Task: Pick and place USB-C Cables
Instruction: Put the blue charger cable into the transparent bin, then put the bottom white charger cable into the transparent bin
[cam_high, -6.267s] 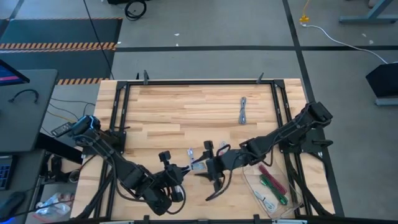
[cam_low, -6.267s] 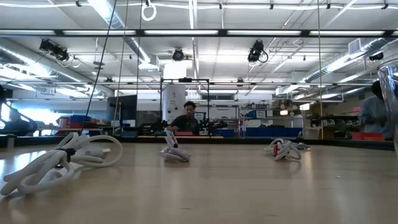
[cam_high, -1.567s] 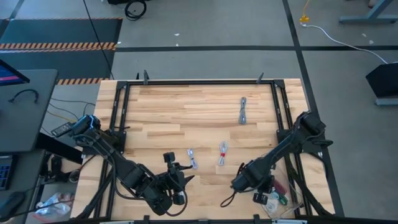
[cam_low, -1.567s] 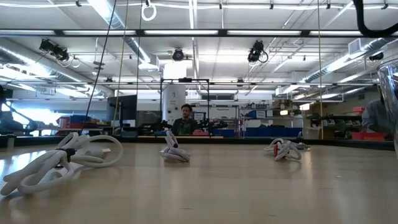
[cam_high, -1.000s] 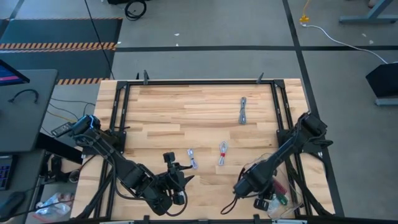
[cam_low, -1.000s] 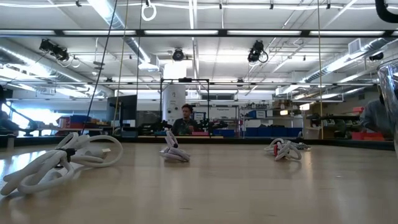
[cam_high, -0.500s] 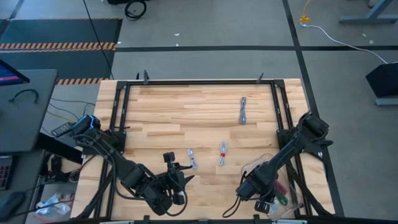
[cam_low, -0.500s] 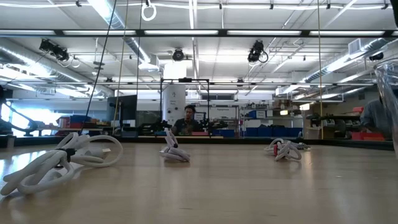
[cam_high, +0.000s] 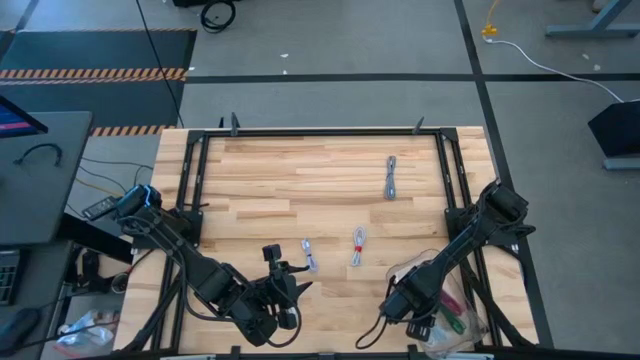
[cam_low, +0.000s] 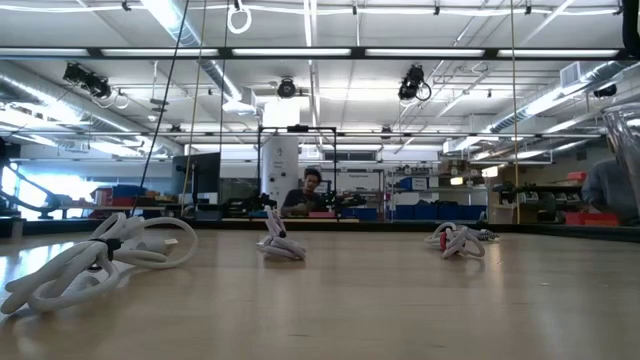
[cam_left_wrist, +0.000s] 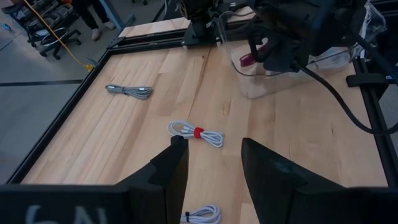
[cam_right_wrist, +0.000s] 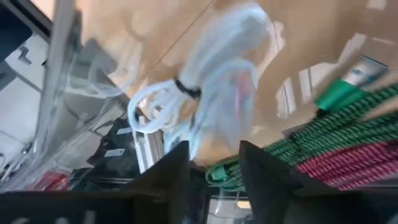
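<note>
Our right hand (cam_high: 420, 325) is down inside the clear tray (cam_high: 400, 275) at the near right corner of the counter (cam_high: 300, 180). Its wrist view shows the fingers parted with nothing between them, and a white cable (cam_right_wrist: 217, 106) lying loose just beyond the tips, beside a green cable (cam_right_wrist: 348, 124) and a pink one (cam_right_wrist: 348, 162). Six seconds ago this hand was out over the middle of the counter beside the cables there; since then it has swung to the tray and sunk into it, so we judge one more cable delivered and let go.

Our left hand (cam_left_wrist: 211, 165) waits well up at the near left, fingers spread and empty, as it has throughout.

Three cables remain out on the counter: the white one with the red tie (cam_high: 357, 245), a small white one (cam_high: 309, 255) just beside it, and a grey one (cam_high: 390, 178) well apart toward the far edge.

From above, the right arm covers most of the tray, so we cannot count what lies in it. The low view shows only the tray's wall (cam_low: 625, 160), cut off at its edge.
</note>
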